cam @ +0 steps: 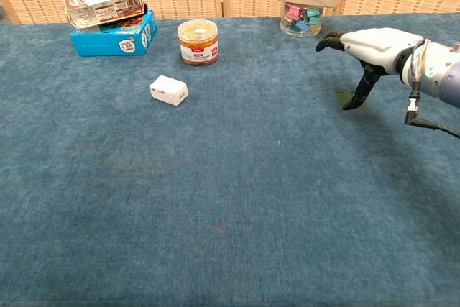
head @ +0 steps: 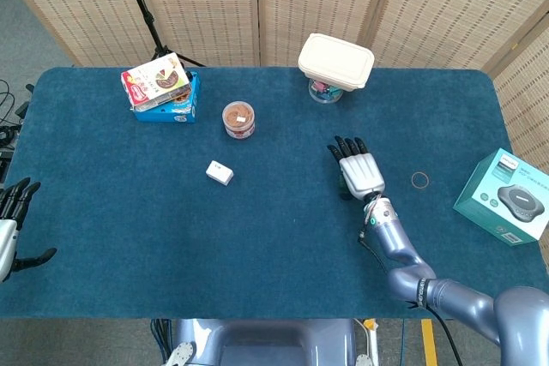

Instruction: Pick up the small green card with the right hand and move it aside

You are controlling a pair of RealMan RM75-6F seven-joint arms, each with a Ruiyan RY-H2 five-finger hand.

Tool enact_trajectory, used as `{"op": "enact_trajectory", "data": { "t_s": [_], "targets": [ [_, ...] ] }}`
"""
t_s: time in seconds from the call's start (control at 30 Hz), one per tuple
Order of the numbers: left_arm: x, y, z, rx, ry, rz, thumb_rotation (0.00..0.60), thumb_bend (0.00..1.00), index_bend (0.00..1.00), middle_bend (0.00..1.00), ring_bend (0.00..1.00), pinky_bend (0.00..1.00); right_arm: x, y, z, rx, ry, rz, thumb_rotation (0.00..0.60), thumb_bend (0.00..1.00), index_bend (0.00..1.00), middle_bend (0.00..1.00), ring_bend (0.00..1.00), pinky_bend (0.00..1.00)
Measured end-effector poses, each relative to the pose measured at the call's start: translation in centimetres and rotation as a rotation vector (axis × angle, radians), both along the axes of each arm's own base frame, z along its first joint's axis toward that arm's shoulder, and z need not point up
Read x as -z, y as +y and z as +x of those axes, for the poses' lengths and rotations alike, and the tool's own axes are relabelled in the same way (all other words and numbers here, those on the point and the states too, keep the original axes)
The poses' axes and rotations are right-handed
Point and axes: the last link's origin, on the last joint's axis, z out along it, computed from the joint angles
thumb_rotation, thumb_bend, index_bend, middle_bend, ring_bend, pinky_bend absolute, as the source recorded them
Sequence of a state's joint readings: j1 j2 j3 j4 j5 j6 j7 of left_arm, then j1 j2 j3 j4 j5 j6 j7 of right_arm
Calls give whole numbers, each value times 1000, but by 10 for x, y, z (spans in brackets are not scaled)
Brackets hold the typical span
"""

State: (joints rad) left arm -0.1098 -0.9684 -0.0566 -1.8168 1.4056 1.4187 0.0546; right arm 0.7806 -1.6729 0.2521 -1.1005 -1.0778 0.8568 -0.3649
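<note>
The small green card [cam: 343,95] lies flat on the blue tablecloth at the right of the chest view, and my right thumb hides part of it. My right hand [cam: 374,44] hovers palm down over it with the fingers spread. The thumb [cam: 359,90] points down, its tip at the card's near edge. In the head view the right hand [head: 358,173] covers the card only partly. My left hand [head: 10,231] hangs at the table's left edge with its fingers apart, holding nothing.
A white-lidded tub of clips [head: 335,61] stands just beyond the right hand. A brown jar [head: 238,119], a small white box [head: 220,172] and a stacked blue carton [head: 186,111] sit to the left. A thin ring [head: 419,180] and a teal box [head: 506,195] lie to the right.
</note>
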Motion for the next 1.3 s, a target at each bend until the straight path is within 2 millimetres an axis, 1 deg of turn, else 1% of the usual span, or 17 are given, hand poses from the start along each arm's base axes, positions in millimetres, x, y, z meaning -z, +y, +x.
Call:
{"op": "enact_trajectory", "data": {
  "t_s": [0.37, 0.87, 1.3],
  "targets": [
    [-1, 1, -1, -3, -2, 4, 600, 0, 0, 0, 0, 0, 5, -1, -1, 5, 13, 4, 600, 0, 104, 0, 0, 0],
    [0, 1, 0, -5, 0, 2, 600, 0, 0, 0, 0, 0, 7, -6, -9, 7, 52, -13, 600, 0, 105, 0, 0, 0],
    [0, 1, 0, -4, -2, 1, 600, 0, 0, 0, 0, 0, 3, -13, -11, -9, 75, -78, 600, 0, 135, 0, 0, 0]
  ]
}}
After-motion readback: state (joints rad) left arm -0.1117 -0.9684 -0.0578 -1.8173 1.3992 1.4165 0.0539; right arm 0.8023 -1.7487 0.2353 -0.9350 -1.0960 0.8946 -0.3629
